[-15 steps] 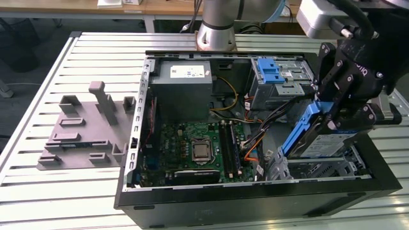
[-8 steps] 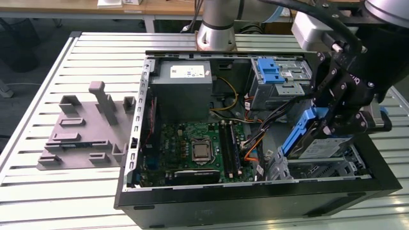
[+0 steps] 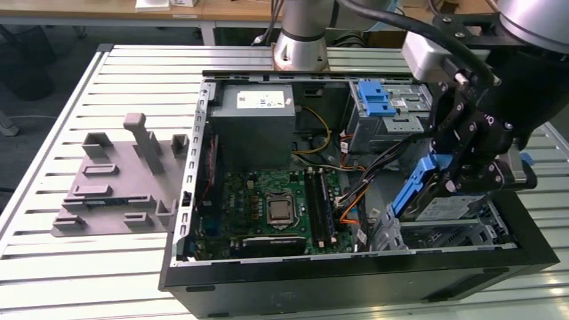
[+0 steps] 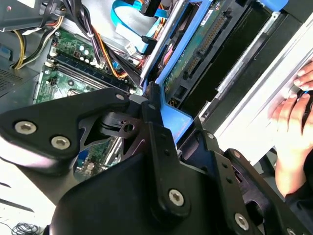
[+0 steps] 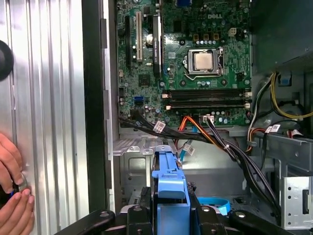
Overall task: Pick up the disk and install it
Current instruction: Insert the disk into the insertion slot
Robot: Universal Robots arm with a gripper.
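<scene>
Plainly, in the exterior view the hand was closed tight on the disk. The disk hung just under it, above the drive cage in a corner of the open computer case. It stood tilted on edge, with its long axis running steeply down from the hand toward the cage. Its blue rail faced the motherboard, and its label side showed to the camera. In the second wrist view the hand pinched the disk at its near end. The green circuit-board side and the connector edge stretched away beyond the fingertips, and a person's fingers rested well off to one side. In the first wrist view the hand flanked the disk, which was seen edge-on with the rail pointing straight ahead toward the cage floor. I judged it stiff and fairly dense for its size, smooth on its metal faces and sensitive to knocks. It seemed best gripped across the plastic rails, clear of the bare board and connector.
</scene>
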